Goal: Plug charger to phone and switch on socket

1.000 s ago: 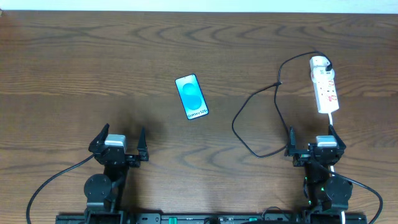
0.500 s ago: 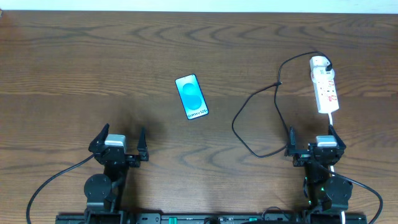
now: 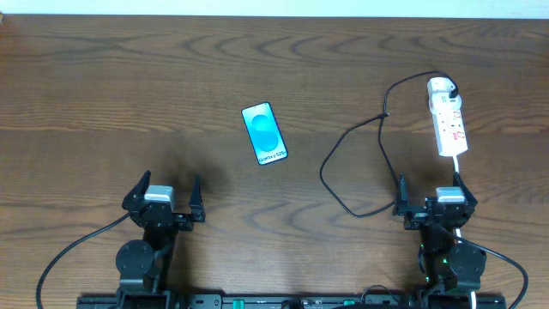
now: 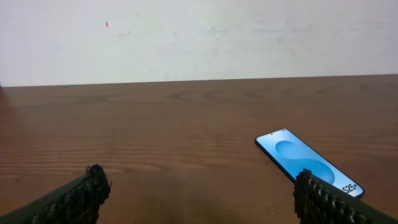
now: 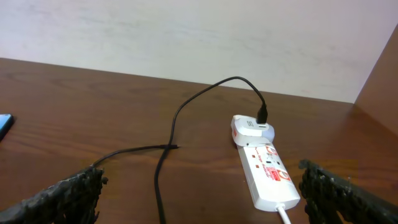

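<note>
Dark brown wooden desk (image 3: 129, 86) fills the overhead view, with a pale wall behind it in both wrist views. A slim rectangular phone (image 3: 264, 133) with a bright blue-cyan lit screen lies flat near the middle of the desk, its white text band at the near end. A narrow white power strip socket (image 3: 448, 124) with small red marks lies well apart from the phone, on the right, its white cord trailing toward the right arm. A long thin black charger cable (image 3: 324, 169) has its black plug (image 5: 262, 114) seated at the strip's far end, then arcs and loops over the desk between strip and phone, not touching the phone. I cannot tell exactly where its connector tip lies. The left end effector (image 3: 166, 190) and the right end effector (image 3: 429, 190) both sit at the near edge, fingers spread wide, holding nothing
</note>
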